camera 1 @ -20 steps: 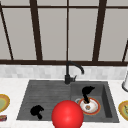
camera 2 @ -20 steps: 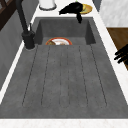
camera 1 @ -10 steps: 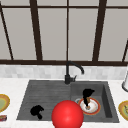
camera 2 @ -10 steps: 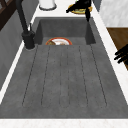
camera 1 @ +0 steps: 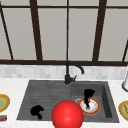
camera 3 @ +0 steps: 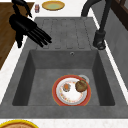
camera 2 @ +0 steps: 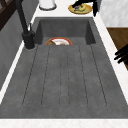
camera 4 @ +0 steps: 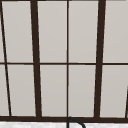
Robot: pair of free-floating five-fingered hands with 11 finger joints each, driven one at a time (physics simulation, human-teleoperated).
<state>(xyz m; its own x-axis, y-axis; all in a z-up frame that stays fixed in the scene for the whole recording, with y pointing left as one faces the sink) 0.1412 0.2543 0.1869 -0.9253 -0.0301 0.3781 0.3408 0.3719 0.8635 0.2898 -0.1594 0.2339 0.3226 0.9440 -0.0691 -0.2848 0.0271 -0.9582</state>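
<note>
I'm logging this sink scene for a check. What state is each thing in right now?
Right hand: fingers straight, open, pointing forward toward the back of the sink.
Left hand: in the air over the draining board, holding nothing.
Plate: flat on the sink basin floor, carrying two bits of food.
Tap: no water seen running.
Red ball: at the sink's front edge, untouched.
Yellow plate: on the counter beyond the basin, food on it.

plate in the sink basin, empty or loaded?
Loaded: the round red-rimmed white plate carries a brown round lump and a small orange piece.
</note>
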